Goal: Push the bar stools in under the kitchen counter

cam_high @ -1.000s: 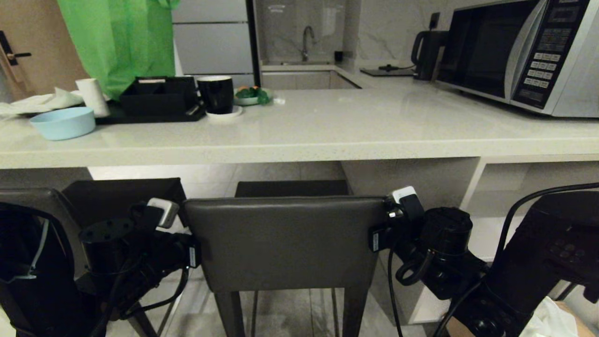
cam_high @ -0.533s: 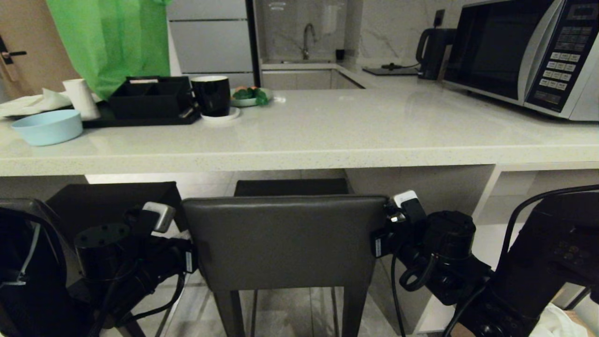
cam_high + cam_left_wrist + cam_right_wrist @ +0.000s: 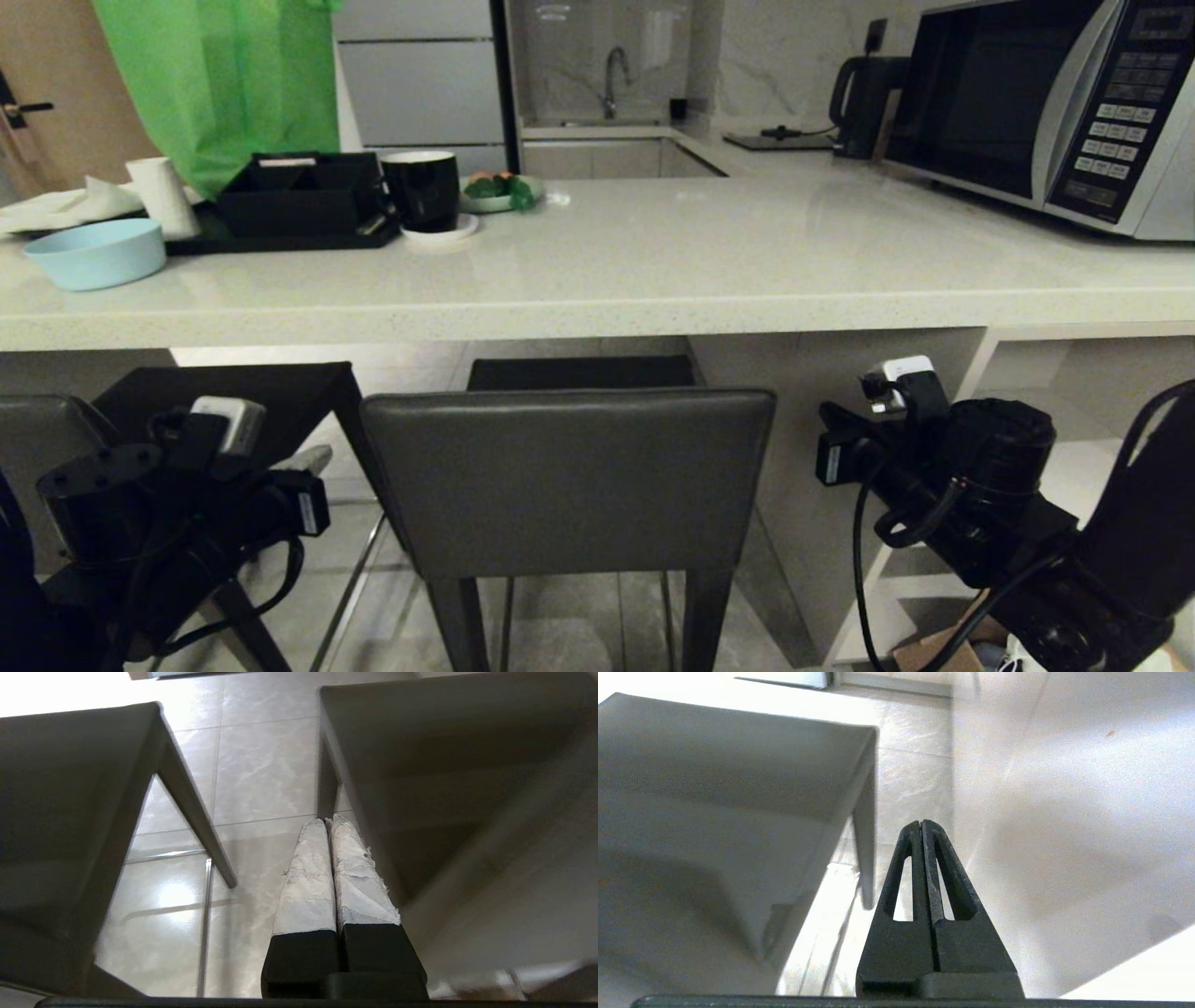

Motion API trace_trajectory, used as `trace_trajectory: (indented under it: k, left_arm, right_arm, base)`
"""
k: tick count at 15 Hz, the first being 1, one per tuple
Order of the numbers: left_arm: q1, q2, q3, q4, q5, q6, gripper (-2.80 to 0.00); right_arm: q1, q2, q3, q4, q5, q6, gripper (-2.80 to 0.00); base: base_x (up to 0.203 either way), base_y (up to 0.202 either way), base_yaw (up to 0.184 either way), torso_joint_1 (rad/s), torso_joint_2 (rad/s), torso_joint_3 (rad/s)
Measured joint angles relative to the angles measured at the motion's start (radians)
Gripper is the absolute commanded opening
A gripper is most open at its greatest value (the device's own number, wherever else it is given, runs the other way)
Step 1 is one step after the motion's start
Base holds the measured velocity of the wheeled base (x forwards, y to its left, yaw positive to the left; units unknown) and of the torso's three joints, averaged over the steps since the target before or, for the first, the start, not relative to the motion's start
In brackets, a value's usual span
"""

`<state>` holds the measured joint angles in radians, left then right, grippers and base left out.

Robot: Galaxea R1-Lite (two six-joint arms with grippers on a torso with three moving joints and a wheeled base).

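One of the bar stools (image 3: 568, 481) stands right in front of me, its grey backrest just below the kitchen counter (image 3: 597, 308) edge and its seat (image 3: 579, 373) under the slab. The other stool (image 3: 224, 397) stands to its left, turned askew, with its seat partly under the slab. My left gripper (image 3: 306, 459) hangs shut and empty in the gap between the two stools (image 3: 70, 788), clear of both. Off the near stool's (image 3: 728, 788) right side, my right gripper (image 3: 921, 823) is shut on nothing, beside the counter's white side panel (image 3: 1064, 812).
On the counter stand a microwave (image 3: 1046, 103), a kettle (image 3: 859, 93), a black mug (image 3: 428, 187), a black organiser tray (image 3: 299, 196), a blue bowl (image 3: 93, 252) and a green bag (image 3: 224, 75). White shelves (image 3: 1027, 392) lie at the right end, with a cardboard box (image 3: 934, 653) on the floor.
Both grippers have swung outward, away from the two side edges of the near stool's backrest. The whole view shifted a little at first, then held.
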<state>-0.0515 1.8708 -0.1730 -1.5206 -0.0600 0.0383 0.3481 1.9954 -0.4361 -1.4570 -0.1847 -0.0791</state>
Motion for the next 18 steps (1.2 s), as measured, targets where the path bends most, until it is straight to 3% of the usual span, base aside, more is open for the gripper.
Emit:
trace_trajectory:
  k: [6, 10, 14, 18]
  left_arm:
    - [-0.001, -0.210, 0.092, 0.000, 0.030, -0.017, -2.80]
    - [0.003, -0.440, 0.134, 0.070, 0.090, -0.016, -2.80]
    - [0.009, -0.789, 0.052, 0.405, 0.099, -0.018, -2.80]
    - [0.018, -1.202, -0.091, 0.932, 0.096, -0.027, -2.80]
  right_arm:
    - [0.005, -0.222, 0.119, 0.020, -0.007, 0.004, -2.80]
    - [0.003, -0.546, 0.145, 0.236, -0.023, -0.003, -2.80]
    - [-0.009, -0.933, 0.083, 0.642, -0.052, -0.003, -2.80]
    - [-0.119, -1.236, 0.058, 0.983, -0.065, -0.006, -2.80]
  base:
    - [0.000, 0.000, 0.000, 0.000, 0.00, 0.000]
    - [0.000, 0.000, 0.000, 0.000, 0.00, 0.000]
    - [0.000, 0.000, 0.000, 0.000, 0.00, 0.000]
    - [0.000, 0.000, 0.000, 0.000, 0.00, 0.000]
